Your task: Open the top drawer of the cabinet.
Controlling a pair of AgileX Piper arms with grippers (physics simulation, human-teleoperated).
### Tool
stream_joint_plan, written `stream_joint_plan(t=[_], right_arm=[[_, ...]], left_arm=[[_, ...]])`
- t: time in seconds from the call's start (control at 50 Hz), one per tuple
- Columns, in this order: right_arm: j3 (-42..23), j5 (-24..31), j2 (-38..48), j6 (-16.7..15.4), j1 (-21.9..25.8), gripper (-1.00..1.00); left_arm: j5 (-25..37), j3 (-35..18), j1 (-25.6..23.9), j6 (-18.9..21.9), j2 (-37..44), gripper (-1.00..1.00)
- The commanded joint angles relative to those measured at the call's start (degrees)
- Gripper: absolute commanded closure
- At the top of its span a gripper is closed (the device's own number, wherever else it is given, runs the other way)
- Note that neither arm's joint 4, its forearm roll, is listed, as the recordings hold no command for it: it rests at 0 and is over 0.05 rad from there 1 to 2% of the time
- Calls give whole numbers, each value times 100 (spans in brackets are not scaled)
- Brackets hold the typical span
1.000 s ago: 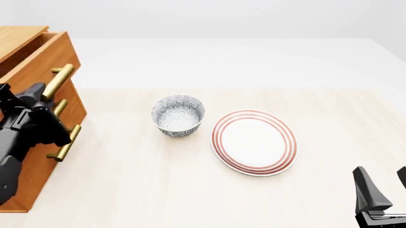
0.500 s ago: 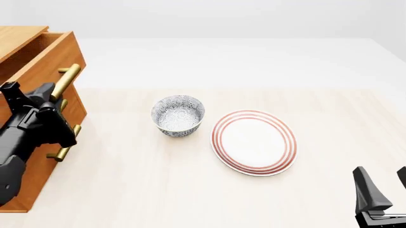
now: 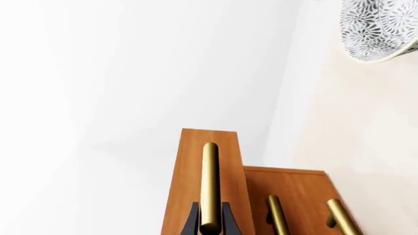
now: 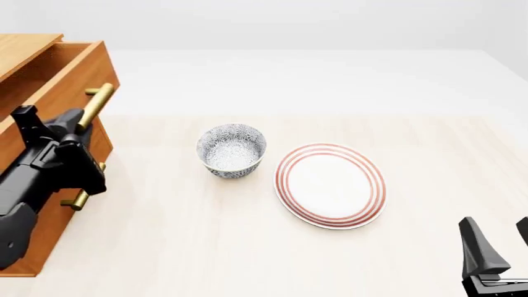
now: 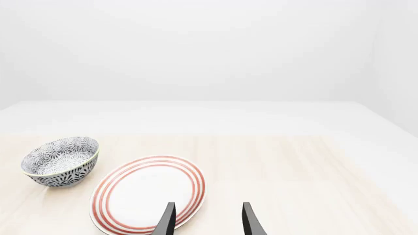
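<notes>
Top drawer [image 4: 58, 77], orange-brown wood, projected from cabinet [image 4: 33, 235]; cylindrical brass handle [image 3: 209, 186] clamped between left fingers [image 3: 192, 221]. Right fingers [image 5: 166, 219] held apart.

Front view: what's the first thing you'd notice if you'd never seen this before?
Probably the big orange-brown cabinet at the far left, with its top drawer pulled partly out and the left gripper closed on the drawer's brass handle. Next, in the middle of the table, the patterned bowl beside the red-ringed plate.
</notes>
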Motion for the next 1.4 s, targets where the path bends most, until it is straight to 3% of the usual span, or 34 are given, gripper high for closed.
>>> stream_joint_plan(t=[0.02,1.0,1.02,1.4], right_arm=[[5,0,-5,1,-3,-100],[5,0,-5,0,0,-100],[5,0,-6,1,-1,-100],[5,0,-5,1,-2,-100]], left_arm=[[-37,207,-211,52,-348,100],[104,416,-516,-17,-915,100],[107,425,-535,-18,-926,-100],[214,721,-797,50,-1351,-100]])
